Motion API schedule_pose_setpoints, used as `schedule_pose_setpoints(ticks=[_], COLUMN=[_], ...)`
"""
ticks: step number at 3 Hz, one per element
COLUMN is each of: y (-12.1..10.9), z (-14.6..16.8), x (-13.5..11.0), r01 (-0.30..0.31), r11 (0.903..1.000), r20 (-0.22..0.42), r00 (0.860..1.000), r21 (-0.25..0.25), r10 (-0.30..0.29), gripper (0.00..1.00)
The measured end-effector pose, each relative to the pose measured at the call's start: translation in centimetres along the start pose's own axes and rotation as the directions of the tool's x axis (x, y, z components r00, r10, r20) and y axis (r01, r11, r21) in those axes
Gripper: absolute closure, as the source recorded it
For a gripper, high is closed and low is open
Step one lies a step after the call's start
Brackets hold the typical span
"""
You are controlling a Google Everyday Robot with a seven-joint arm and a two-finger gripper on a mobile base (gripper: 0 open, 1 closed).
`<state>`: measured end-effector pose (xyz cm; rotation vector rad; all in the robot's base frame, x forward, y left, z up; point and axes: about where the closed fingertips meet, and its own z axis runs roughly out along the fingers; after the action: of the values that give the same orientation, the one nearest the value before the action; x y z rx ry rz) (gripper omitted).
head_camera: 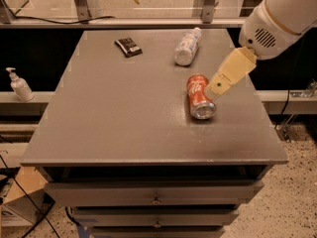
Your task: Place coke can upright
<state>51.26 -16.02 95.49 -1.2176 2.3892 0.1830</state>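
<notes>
The coke can (pixel 199 96), red with white script and silver ends, lies on its side on the grey table (pixel 114 113), right of centre, its silver end facing the front edge. My gripper (pixel 218 87) comes in from the upper right on a white arm. Its tan finger points down and left, its tip just right of the can and close to it. Nothing is held in it.
A clear plastic bottle with a white cap (pixel 187 46) lies on its side behind the can. A small dark packet (pixel 128 46) lies at the back left. A soap dispenser (pixel 20 85) stands on a ledge off the table's left. Drawers (pixel 156 198) sit below the front edge.
</notes>
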Motion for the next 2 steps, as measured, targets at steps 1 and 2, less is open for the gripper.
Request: schedule_pose_setpoints(ticks=[1,2], y=[-0.2,0.3], z=[3.7,6.9], x=[-1.3,-2.7], r01=[-0.081,-0.082], r11=[0.9955,0.9940], r20=[-0.019,-0.072], r00=[0.997,0.994], r21=[-0.048,-0.073], r10=[0.081,0.077], gripper=[0.00,0.00])
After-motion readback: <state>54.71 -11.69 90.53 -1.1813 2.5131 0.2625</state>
